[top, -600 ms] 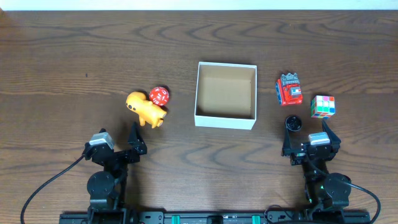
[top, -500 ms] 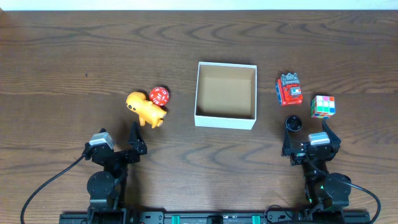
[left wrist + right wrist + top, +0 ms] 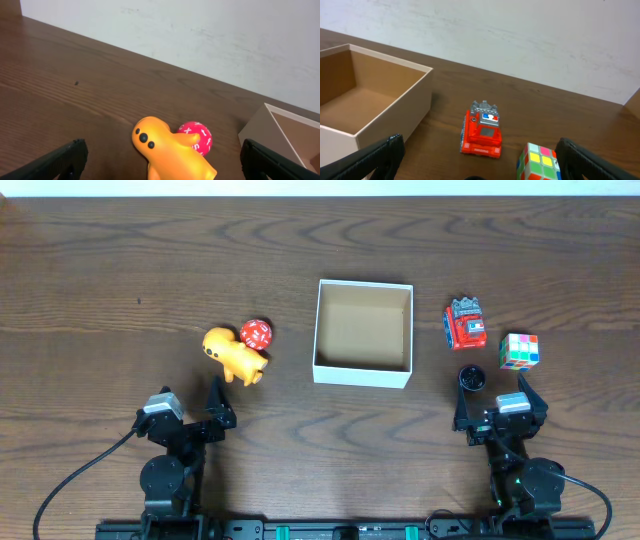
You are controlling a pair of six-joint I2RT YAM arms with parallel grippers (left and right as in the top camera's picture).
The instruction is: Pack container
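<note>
The container (image 3: 363,332) is a white square box with a brown inside, empty, at the table's middle; its corner shows in the left wrist view (image 3: 285,132) and its side in the right wrist view (image 3: 370,105). An orange toy figure (image 3: 232,355) lies left of it, touching a red ball (image 3: 256,334); both show in the left wrist view (image 3: 172,152) (image 3: 196,138). A red toy truck (image 3: 465,324), a colour cube (image 3: 519,351) and a small black round thing (image 3: 471,378) lie to its right. My left gripper (image 3: 190,408) and right gripper (image 3: 498,402) are open and empty, near the front edge.
In the right wrist view the red truck (image 3: 482,133) sits between my fingers' span, the cube (image 3: 539,162) to its right. A pale wall rises behind the table's far edge (image 3: 200,35). Black cables run from both grippers at the front.
</note>
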